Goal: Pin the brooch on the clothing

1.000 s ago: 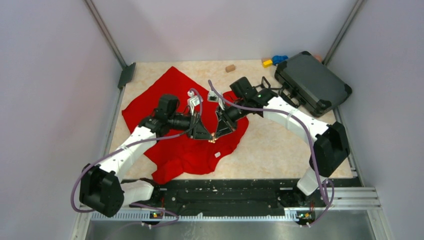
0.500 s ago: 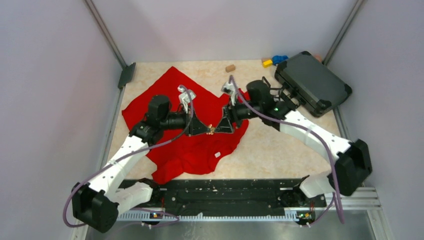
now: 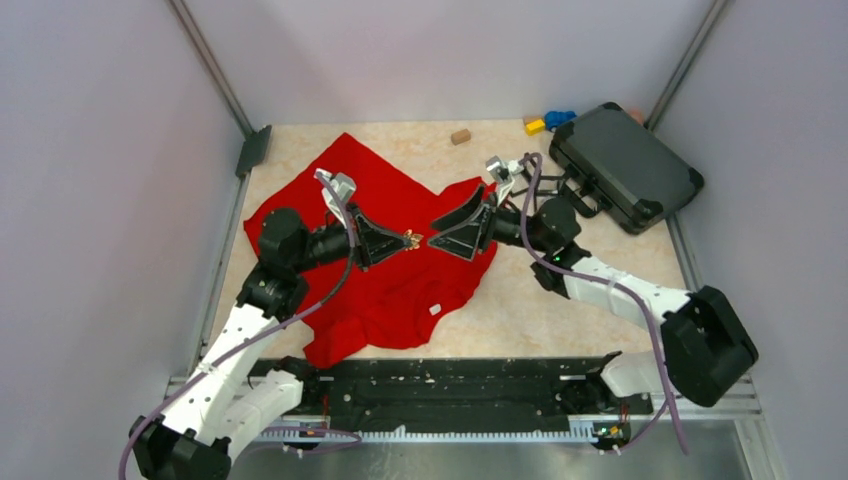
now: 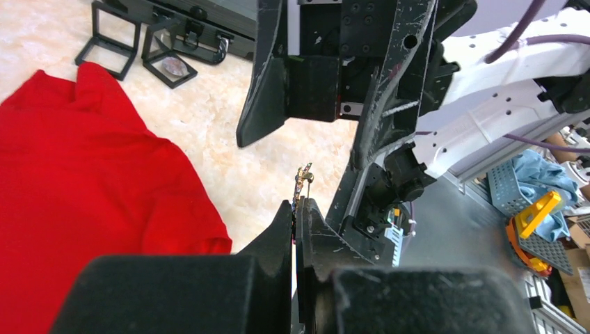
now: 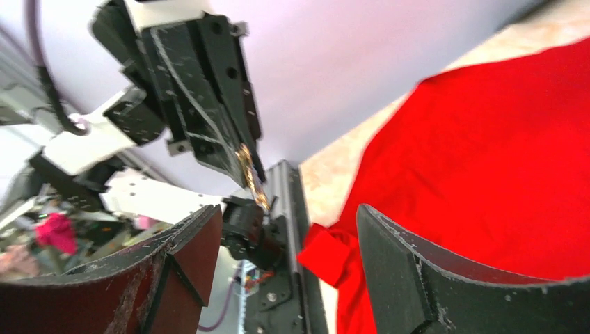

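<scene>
Top external view: the brooch point(image 3: 411, 240), a small golden piece, is clamped at the tips of the left pincer point(image 3: 404, 240), whose jaws are pressed together on it. The right pincer point(image 3: 436, 232) faces it from just beyond the brooch, with its jaws spread and nothing between them. The clothing point(image 3: 370, 300) lies spread on the tabletop point(image 3: 560, 290) beneath both pincers, and the brooch appears to be carried above it without touching.

In the left wrist view most of the brooch stands out in front of the fingertips point(image 4: 313, 226), so only its near end is gripped. It is judged to be light, stiff and thin. Smooth metal may turn or slip in so narrow a grip, and a hold on the body, away from the pin, would be safer.

The red fabric is judged soft and limp. It will give way under the pin unless a fold is lifted or held tight.
</scene>
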{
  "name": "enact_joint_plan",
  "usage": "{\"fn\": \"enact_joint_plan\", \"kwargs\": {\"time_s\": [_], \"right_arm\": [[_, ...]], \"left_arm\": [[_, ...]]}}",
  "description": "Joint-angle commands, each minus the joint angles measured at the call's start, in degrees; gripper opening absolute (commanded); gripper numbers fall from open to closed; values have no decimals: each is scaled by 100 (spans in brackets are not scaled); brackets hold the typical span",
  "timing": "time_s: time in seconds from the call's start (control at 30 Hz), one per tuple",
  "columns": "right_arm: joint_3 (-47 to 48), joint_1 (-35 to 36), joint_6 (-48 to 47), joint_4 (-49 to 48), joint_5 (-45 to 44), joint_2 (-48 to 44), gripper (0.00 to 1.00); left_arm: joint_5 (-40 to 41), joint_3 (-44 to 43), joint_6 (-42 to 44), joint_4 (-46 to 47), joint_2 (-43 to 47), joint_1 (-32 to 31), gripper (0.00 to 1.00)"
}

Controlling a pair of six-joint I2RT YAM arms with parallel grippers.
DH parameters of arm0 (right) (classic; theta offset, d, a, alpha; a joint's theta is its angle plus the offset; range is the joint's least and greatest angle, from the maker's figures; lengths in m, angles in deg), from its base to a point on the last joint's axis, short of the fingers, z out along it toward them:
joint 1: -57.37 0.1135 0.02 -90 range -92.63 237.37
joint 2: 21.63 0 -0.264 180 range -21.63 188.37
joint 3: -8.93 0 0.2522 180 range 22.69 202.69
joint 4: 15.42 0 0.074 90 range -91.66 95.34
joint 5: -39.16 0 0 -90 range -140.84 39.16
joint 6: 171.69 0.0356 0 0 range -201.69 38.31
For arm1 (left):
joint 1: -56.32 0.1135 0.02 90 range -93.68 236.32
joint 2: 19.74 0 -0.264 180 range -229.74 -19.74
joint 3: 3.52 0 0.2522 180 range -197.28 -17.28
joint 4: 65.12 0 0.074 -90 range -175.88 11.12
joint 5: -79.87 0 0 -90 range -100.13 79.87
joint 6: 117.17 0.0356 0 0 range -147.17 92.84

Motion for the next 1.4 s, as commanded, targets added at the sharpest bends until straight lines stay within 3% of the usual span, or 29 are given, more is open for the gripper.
{"fn": "enact_joint_plan", "kwargs": {"time_s": [0.0,0.13,0.37,0.97,1.2,1.37], "right_arm": [[205,350,1033,-2409,516,571,72],[250,422,1643,-3324,576,1012,66],[210,443,1579,-3214,520,1130,51],[346,480,855,-1721,189,1024,7],[778,488,338,-123,-136,1041,0],[812,489,261,78,-99,1108,0]], "left_arm": [[-329,116,-244,586,27,27,0],[-351,150,-289,665,53,30,0],[-364,169,-281,648,69,32,0],[-613,184,-338,761,-40,25,0],[-1364,133,-320,1013,-184,23,0],[-1403,133,-244,957,-146,18,0]]}}
